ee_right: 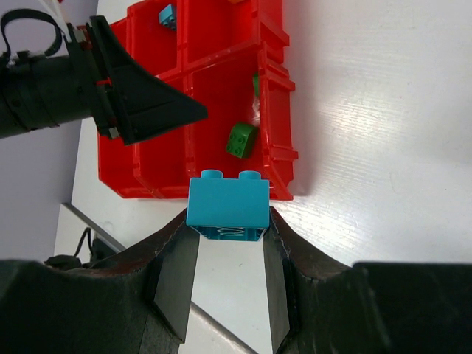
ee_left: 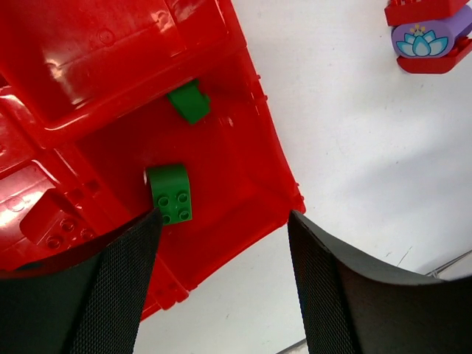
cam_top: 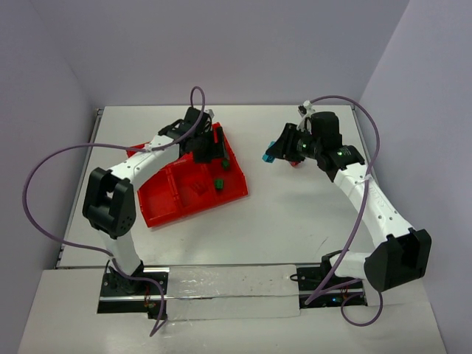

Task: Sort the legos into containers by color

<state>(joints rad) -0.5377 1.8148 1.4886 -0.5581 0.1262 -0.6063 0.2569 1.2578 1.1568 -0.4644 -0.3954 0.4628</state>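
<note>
Right gripper (ee_right: 228,230): clamped on teal brick (ee_right: 226,203); tray (ee_right: 276,147) lies well apart, leftward, second teal brick (ee_right: 168,13) in far compartment. Left gripper (ee_left: 221,221): spread, empty.

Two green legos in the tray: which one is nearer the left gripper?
The green lego showing four studs, just off a finger of the left gripper. The other green lego lies farther off, with no studs showing.

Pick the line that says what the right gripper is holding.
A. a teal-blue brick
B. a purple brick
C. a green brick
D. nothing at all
A: in the right wrist view, the right gripper is closed on a teal-blue brick, pinched between its two fingers.
</note>
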